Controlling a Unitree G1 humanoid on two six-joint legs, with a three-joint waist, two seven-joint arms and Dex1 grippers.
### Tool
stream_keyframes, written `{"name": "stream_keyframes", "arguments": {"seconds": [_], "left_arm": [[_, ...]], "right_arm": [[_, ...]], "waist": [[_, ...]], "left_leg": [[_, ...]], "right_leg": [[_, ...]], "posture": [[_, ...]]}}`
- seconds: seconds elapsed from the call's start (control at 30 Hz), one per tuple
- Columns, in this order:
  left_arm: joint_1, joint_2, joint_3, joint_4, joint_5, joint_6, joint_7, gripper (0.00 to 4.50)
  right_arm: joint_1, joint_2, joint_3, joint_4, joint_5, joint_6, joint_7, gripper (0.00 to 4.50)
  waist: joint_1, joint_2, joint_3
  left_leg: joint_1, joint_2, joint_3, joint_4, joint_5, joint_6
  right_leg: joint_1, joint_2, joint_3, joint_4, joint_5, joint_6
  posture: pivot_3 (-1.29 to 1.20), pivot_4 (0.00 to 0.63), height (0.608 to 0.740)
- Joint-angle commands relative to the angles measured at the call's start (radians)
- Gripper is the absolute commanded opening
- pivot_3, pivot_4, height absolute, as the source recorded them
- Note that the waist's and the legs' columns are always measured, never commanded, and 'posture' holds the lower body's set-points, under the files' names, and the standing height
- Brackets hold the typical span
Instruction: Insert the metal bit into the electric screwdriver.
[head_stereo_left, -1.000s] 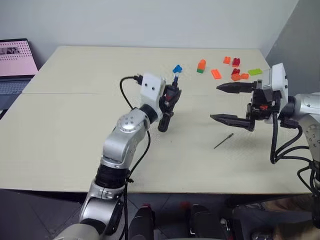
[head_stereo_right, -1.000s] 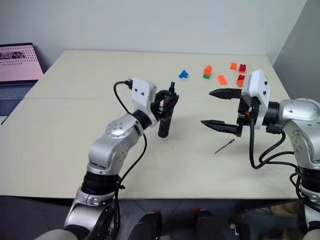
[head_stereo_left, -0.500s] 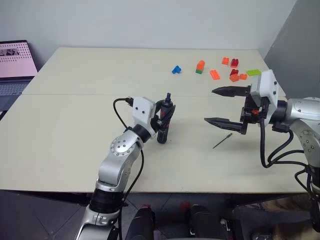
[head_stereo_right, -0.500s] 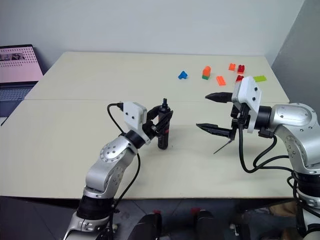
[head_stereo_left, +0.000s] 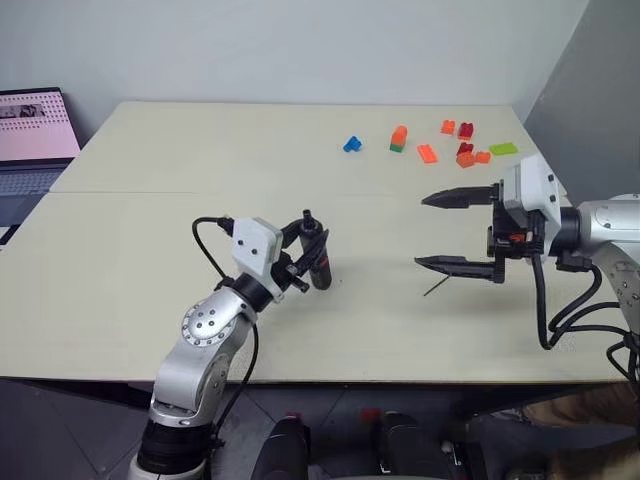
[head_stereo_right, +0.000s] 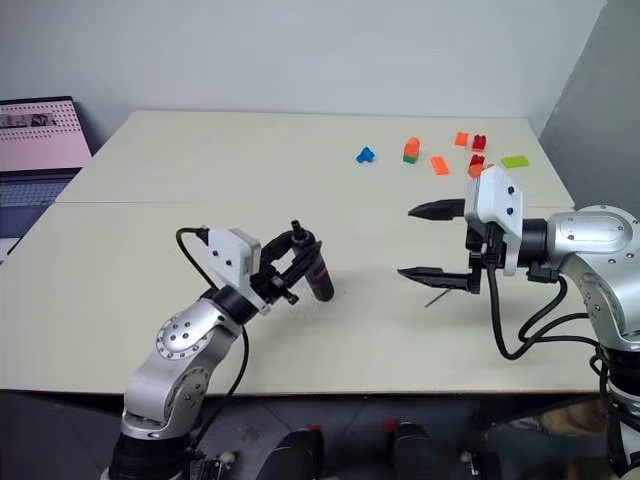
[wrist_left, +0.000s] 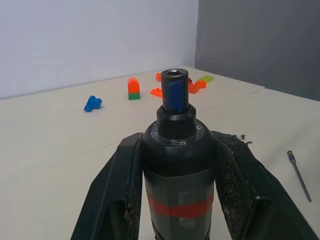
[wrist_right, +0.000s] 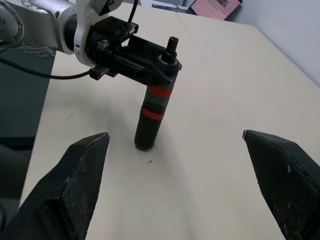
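The left hand (head_stereo_left: 307, 262) was clamped on the electric screwdriver (head_stereo_left: 320, 268), holding it upright, base above the surface (head_stereo_left: 150, 230), with the empty socket facing up to take a bit. The metal bit (head_stereo_left: 436, 287) lay loose just under the right hand (head_stereo_left: 440, 230), whose fingers were spread wide and empty, apparently poised to pick it up. Toy bricks (head_stereo_left: 430, 150) and a laptop (head_stereo_left: 30, 140) sat well apart, obstructing nothing.

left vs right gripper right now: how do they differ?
The left gripper is shut on the electric screwdriver, holding it roughly upright with its base above the table; the right gripper is wide open and holds nothing. The right gripper hovers above the metal bit; the left is off to the side. Both have two black fingers.
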Motion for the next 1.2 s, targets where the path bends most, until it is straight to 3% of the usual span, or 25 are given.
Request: {"name": "stream_keyframes", "arguments": {"seconds": [0.03,0.17,0.3,0.53,0.73,0.83,1.2], "left_arm": [[0.021,0.007,0.002,0.049,0.034,0.005,0.011,1.66],[0.021,0.024,0.012,0.062,0.039,-0.018,-0.002,1.65],[0.027,0.036,0.015,0.070,0.051,-0.046,-0.003,1.65],[0.066,0.038,0.003,0.037,0.066,-0.069,0.008,1.65],[0.079,0.037,0.010,0.027,0.067,-0.071,0.017,1.65],[0.086,0.038,0.009,0.023,0.070,-0.077,0.021,1.65],[0.108,0.032,0.011,0.008,0.080,-0.085,0.034,1.65]], "right_arm": [[-0.051,-0.045,0.044,0.065,-0.077,-0.070,0.062,4.50],[-0.146,-0.130,0.244,0.306,-0.315,-0.286,0.260,4.50],[-0.268,-0.084,0.398,0.560,-0.477,-0.488,0.382,4.50],[-0.413,0.059,0.546,0.916,-0.670,-0.752,0.418,4.50],[-0.474,0.132,0.579,1.092,-0.744,-0.881,0.399,4.50],[-0.509,0.167,0.595,1.175,-0.788,-0.928,0.386,4.01],[-0.548,0.230,0.600,1.308,-0.879,-1.018,0.333,1.27]], "waist": [[0.000,0.000,0.000],[-0.001,0.001,-0.001],[-0.008,0.001,-0.001],[-0.015,0.001,-0.001],[-0.015,0.001,-0.001],[-0.018,0.001,-0.001],[-0.023,0.001,-0.002]], "left_leg": [[0.000,0.000,0.000,0.000,0.000,0.000],[0.000,0.000,0.001,-0.001,0.000,0.000],[0.000,0.001,0.002,-0.002,0.000,0.000],[0.000,0.000,0.002,-0.003,0.000,0.000],[0.000,0.000,0.001,-0.003,0.000,0.000],[0.001,0.000,0.002,-0.003,0.000,0.000],[0.004,0.001,0.002,-0.003,0.000,0.000]], "right_leg": [[0.000,0.000,0.000,0.000,0.000,0.000],[-0.001,0.000,0.000,-0.001,0.001,0.001],[-0.001,0.000,0.000,-0.003,0.001,0.001],[-0.001,0.000,0.001,-0.003,0.001,0.001],[-0.001,0.000,0.001,-0.003,0.001,0.001],[-0.001,0.000,0.001,-0.002,0.001,0.001],[0.001,0.000,0.001,-0.001,0.002,-0.001]], "posture": [[0.00,0.150,0.740],[0.00,0.150,0.740],[0.00,0.150,0.740],[0.00,0.150,0.740],[0.00,0.150,0.740],[0.00,0.150,0.740],[0.00,0.150,0.740]]}}
